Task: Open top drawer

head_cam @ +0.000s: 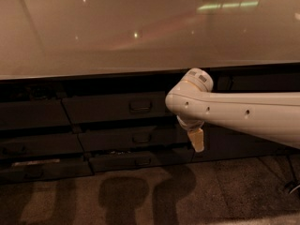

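Observation:
The top drawer (103,108) is the wide dark grey front just under the counter, with a small loop handle (140,106) at its centre. Its front sits about level with the fronts beside it. My gripper (197,140) hangs pointing down from the white arm (234,114), which reaches in from the right. It is to the right of the handle and lower, level with the middle drawer, and touches nothing.
A glossy pale countertop (140,32) overhangs the drawers. Two narrower drawer fronts (108,139) (112,162) sit below the top one, and more fronts fill the left column (28,118). A dark cabinet door (253,144) is behind the arm. Brown carpet (140,196) lies in front.

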You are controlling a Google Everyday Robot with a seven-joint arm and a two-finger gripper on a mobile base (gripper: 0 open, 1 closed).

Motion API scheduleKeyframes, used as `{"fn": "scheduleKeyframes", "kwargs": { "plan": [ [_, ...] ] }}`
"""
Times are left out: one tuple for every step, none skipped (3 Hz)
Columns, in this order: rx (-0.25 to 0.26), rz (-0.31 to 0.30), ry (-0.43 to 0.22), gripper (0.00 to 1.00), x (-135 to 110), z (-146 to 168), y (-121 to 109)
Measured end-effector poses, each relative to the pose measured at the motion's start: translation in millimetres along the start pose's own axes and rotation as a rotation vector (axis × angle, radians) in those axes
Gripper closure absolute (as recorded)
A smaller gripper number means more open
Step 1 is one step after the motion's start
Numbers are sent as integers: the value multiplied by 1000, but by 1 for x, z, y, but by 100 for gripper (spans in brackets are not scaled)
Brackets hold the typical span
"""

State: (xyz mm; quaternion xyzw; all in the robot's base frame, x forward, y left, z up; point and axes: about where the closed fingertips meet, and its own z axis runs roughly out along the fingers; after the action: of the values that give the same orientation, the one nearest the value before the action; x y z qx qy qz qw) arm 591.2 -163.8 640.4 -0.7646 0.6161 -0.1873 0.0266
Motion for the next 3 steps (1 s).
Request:
{"fn": "scheduleKeyframes", "kwargs": {
  "plan": [
    [0,0,0,0,0,0,0],
    [75,3,-30,0,6,-4,2],
    [213,1,-25,0,33,-17,32]
  ]
}}
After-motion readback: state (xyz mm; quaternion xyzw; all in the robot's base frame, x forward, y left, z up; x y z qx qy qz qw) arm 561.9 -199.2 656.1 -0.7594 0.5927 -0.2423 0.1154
